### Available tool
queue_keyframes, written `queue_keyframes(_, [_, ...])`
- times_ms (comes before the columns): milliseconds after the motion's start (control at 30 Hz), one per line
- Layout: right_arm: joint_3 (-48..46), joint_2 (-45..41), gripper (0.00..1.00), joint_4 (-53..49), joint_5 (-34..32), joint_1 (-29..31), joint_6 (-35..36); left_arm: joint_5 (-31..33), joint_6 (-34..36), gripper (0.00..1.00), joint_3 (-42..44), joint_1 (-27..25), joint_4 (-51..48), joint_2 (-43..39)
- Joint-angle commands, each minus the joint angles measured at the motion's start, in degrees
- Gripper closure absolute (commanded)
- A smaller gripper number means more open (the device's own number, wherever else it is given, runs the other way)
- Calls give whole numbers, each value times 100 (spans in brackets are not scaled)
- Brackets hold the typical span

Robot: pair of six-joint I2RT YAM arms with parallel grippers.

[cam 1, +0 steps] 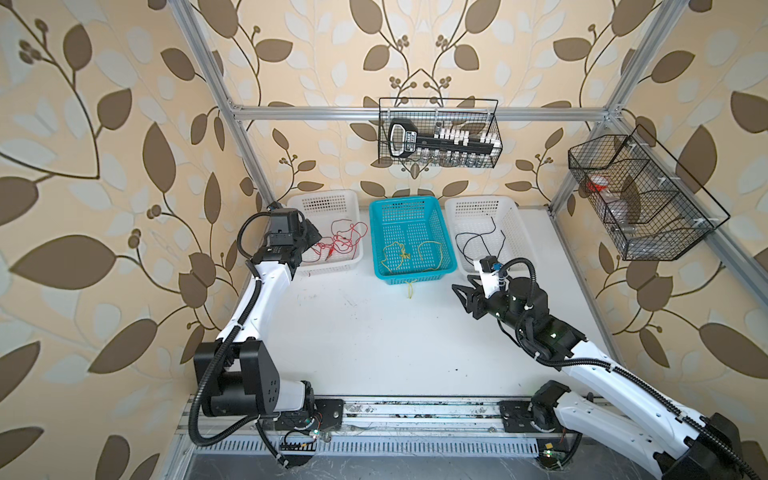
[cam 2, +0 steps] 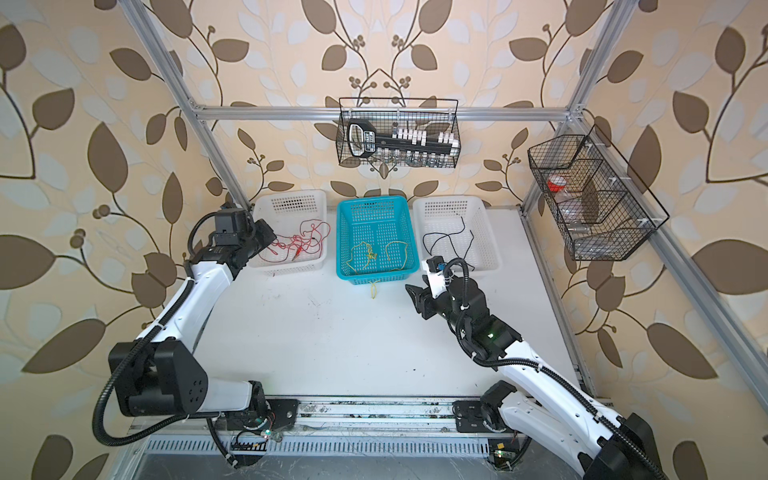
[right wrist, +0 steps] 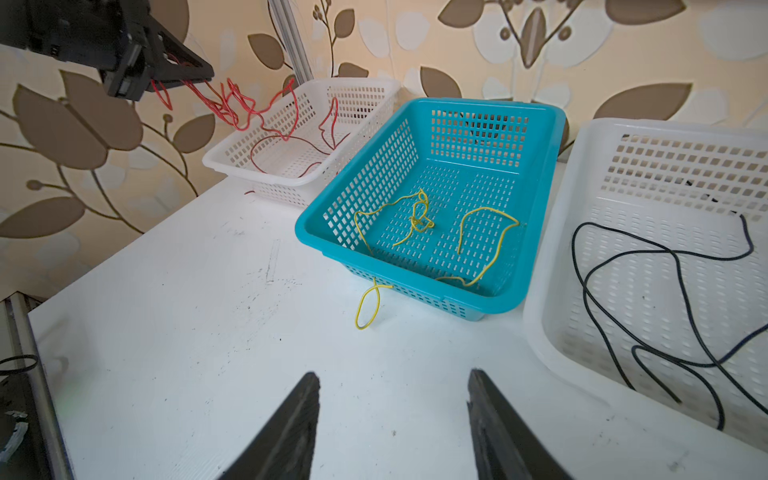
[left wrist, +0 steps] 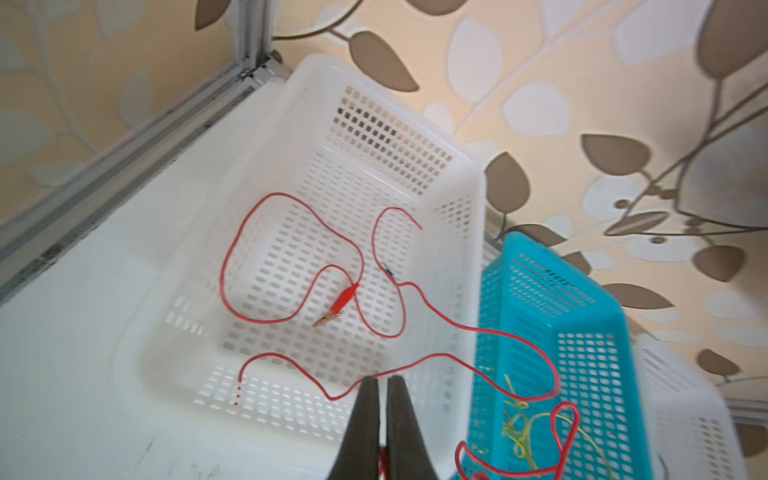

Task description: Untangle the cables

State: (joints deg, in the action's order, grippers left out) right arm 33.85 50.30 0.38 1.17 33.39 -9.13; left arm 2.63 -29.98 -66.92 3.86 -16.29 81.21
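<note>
In both top views my left gripper [cam 1: 312, 240] [cam 2: 271, 237] hangs over the left edge of the left white basket [cam 1: 324, 195], and the red cables [cam 1: 343, 243] spread away from its tips into that basket. My right gripper [cam 1: 463, 301] [cam 2: 415, 302] hovers above the desk [cam 1: 374, 340]. The teal basket [cam 1: 405, 200] with the yellow cables [cam 1: 401, 253] lies ahead of it, and the right white basket [cam 1: 482, 200] with the black cable [cam 1: 478, 241] is off to its outer side. I count three baskets, one per colour. From the left wrist, my left gripper [left wrist: 380, 384] is closed on a red strand [left wrist: 457, 326] that runs across its tips. One red alligator clip [left wrist: 345, 300] lies further ahead on the basket floor. I cannot sort the red strands into a sure number. From the right wrist, my right gripper [right wrist: 392, 376] stands open and empty. Straight ahead of it a yellow loop [right wrist: 368, 307] pokes out through the teal basket's near wall onto the desk, its long axis running away from me. I make out two yellow pieces, one of them knotted [right wrist: 420, 220], and I cannot tell whether the black [right wrist: 623, 257] is one cable or two. I judge the right gripper far nearer to that loop than the left. The next move turns on opening the left gripper to let go of the red strand over the left white basket.
</note>
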Motion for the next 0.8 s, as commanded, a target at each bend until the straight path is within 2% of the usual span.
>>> queue_keyframes(0, [-146, -73, 43, -10, -100, 45, 38, 687, 251, 100, -209, 94, -40, 386])
queue_keyframes(300, [-183, -21, 43, -12, -112, 46, 0, 666, 426, 98, -801, 198, -271, 1529])
queue_keyframes(367, [-187, -43, 43, -27, -149, 46, -15, 627, 420, 84, -866, 203, -350, 1629])
queue_keyframes(500, [-177, -14, 43, -60, -218, 51, 12, 489, 397, 72, -754, 199, -259, 1554])
queue_keyframes(533, [-160, -5, 43, -70, -223, 50, 16, 474, 396, 67, -720, 195, -259, 1520])
queue_keyframes(767, [-28, 60, 42, -240, -407, -28, 108, 396, 448, 14, -538, 201, -229, 1147])
